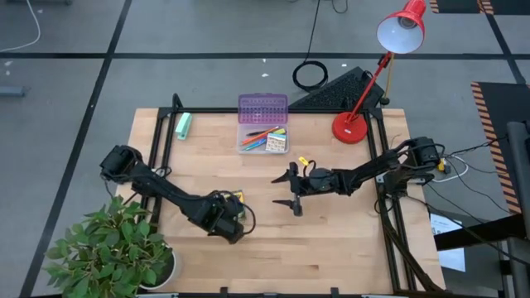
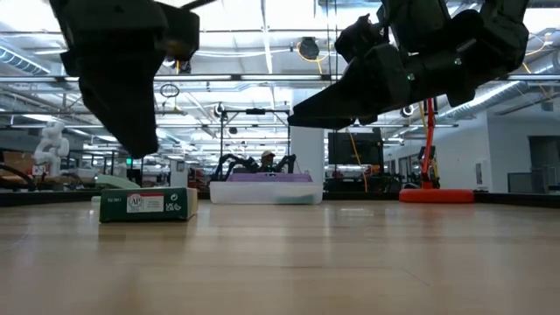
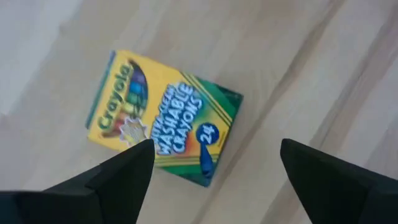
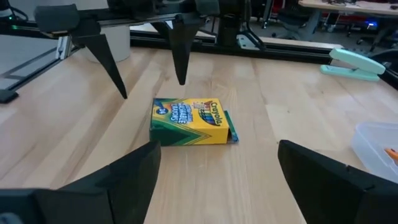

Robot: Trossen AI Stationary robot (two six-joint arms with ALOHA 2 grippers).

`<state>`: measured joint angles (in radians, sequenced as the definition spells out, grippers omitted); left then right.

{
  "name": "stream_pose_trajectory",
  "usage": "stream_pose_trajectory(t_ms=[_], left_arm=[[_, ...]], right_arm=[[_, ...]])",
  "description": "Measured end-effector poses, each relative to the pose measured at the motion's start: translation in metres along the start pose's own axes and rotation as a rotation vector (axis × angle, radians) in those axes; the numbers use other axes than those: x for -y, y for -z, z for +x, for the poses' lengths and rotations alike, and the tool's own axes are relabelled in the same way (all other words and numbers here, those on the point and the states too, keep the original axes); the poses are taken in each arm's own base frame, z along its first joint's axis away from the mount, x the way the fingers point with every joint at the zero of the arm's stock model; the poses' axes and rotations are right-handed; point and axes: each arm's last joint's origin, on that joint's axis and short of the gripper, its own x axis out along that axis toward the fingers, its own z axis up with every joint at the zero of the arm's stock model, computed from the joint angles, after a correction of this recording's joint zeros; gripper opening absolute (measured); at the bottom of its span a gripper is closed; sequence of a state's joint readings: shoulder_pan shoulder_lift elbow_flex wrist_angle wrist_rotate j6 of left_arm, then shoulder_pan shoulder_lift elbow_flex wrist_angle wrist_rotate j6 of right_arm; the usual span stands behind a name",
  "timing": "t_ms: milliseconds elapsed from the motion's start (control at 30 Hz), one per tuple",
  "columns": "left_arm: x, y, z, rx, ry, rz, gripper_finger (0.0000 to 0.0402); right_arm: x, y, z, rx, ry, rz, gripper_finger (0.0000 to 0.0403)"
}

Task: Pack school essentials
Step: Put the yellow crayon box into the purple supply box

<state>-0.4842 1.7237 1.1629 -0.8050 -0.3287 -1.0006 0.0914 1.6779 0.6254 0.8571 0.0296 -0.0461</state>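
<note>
Directly beneath the spread left gripper (image 3: 214,165) lies the crayon box (image 3: 163,116), untouched.

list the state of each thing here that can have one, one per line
crayon box: closed, lying flat on the table, not gripped
clear box: open, purple lid flipped back, pens inside
left gripper: open, above the crayon box
right gripper: open, empty, off the table
red desk lamp: upright; lit or not, cannot tell

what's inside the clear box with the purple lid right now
The clear box lies open, its purple lid flipped back. Inside are thin pens or pencils, orange and blue among them, and a pale patterned item. Anything beneath them is hidden.
</note>
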Motion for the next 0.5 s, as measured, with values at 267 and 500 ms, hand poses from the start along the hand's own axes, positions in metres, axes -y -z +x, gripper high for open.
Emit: stream_pose_trajectory(t_ms=[267, 500], left_arm=[[-0.0049, -0.0015, 0.0026, -0.107, 0.019, -0.070, 0.0393], [-0.0084, -0.0054, 0.0078, -0.148, 0.005, -0.278, 0.0398]], right_arm=[[-0.0001, 0.0004, 0.0000, -0.004, -0.004, -0.019, 0.0318], [-0.0002, 0.0026, 0.0000, -0.026, -0.006, -0.023, 0.0318]])
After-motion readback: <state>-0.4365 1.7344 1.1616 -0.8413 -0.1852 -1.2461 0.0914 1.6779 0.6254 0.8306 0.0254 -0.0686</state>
